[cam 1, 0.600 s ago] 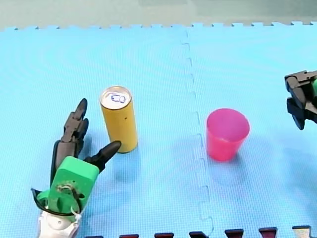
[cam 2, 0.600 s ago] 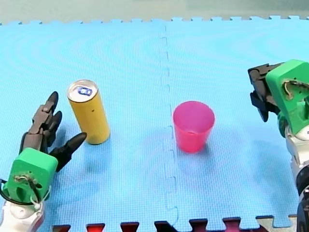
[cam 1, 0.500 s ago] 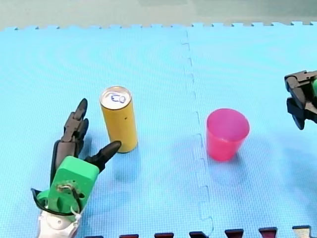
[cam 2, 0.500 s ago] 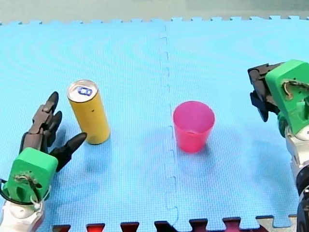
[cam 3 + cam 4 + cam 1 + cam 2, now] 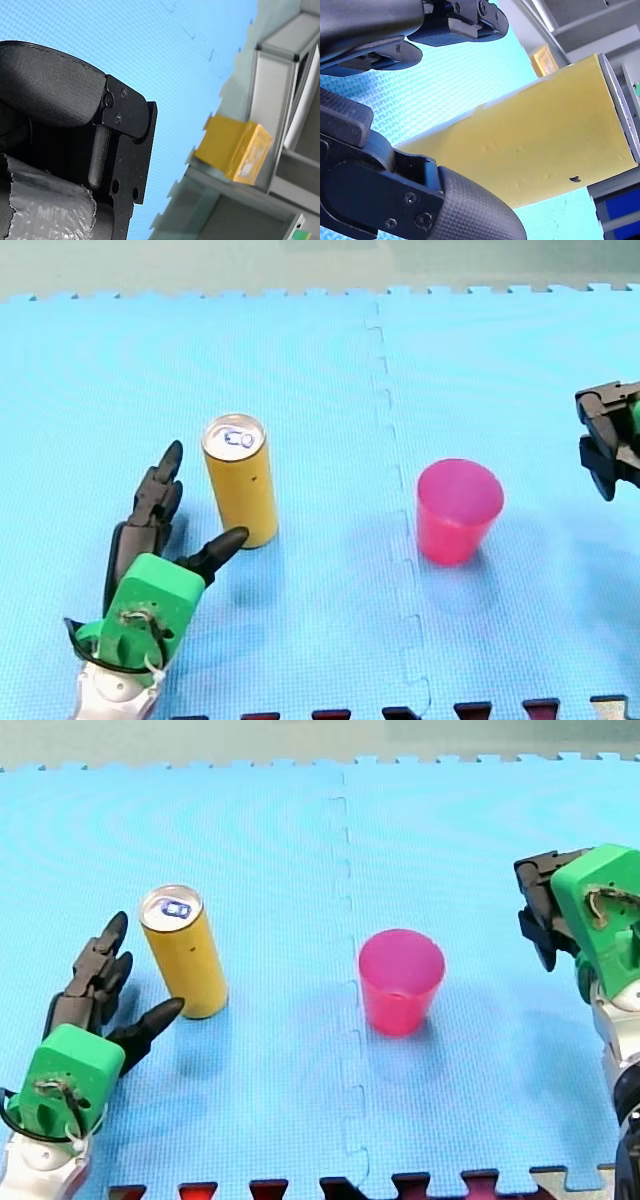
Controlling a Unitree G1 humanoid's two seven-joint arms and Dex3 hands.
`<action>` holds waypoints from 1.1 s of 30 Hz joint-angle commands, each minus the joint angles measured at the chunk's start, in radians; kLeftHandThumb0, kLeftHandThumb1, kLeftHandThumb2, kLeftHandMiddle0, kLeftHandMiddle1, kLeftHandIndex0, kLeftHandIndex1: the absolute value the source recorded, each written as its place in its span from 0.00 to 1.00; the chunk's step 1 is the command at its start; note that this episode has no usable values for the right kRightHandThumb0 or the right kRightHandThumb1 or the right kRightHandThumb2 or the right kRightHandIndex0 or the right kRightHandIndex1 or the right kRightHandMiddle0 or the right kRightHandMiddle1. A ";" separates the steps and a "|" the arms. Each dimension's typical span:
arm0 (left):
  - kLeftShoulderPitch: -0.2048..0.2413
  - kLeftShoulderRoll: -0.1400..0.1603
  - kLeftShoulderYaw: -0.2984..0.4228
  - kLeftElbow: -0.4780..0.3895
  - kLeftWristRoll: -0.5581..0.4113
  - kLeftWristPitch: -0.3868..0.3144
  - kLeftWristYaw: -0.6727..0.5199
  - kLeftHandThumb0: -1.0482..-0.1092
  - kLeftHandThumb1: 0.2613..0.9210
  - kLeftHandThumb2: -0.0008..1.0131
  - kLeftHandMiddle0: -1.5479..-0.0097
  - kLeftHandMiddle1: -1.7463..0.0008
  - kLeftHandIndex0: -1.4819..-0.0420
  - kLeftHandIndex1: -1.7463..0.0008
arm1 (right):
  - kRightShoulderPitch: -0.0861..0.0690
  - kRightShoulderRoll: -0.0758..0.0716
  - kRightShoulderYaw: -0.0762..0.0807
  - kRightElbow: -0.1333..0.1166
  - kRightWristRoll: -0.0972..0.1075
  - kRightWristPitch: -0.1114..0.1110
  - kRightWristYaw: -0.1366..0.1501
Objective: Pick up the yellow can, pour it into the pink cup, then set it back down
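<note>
Lower left of the head views, my left hand (image 5: 150,555) has crept a touch up and right since half a second back, closing on the yellow can (image 5: 241,485). It is open and grips nothing yet (thumb tip right by the can's base; contact I can't call). The can stands upright, left of centre on the blue foam mat (image 5: 320,390), where it stood before. The pink cup (image 5: 458,508), right of centre, hasn't budged either. Reach nearly done, grasp next, I judge. Right hand (image 5: 545,910) is at the right edge, holding nothing, unmoved; how open I cannot tell.
</note>
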 commanded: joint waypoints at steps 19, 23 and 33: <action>-0.060 -0.025 0.004 0.033 0.007 0.003 0.069 0.01 0.90 0.00 0.78 0.99 0.83 1.00 | 0.009 -0.007 -0.006 0.000 0.003 -0.005 0.009; -0.061 -0.027 0.005 0.034 0.003 0.005 0.057 0.02 0.90 0.00 0.78 0.99 0.83 1.00 | 0.010 -0.008 -0.009 0.000 0.006 -0.003 0.009; -0.097 -0.033 0.006 0.059 0.001 0.025 0.046 0.03 0.91 0.00 0.79 1.00 0.84 1.00 | 0.007 -0.008 -0.008 0.000 0.003 0.004 -0.002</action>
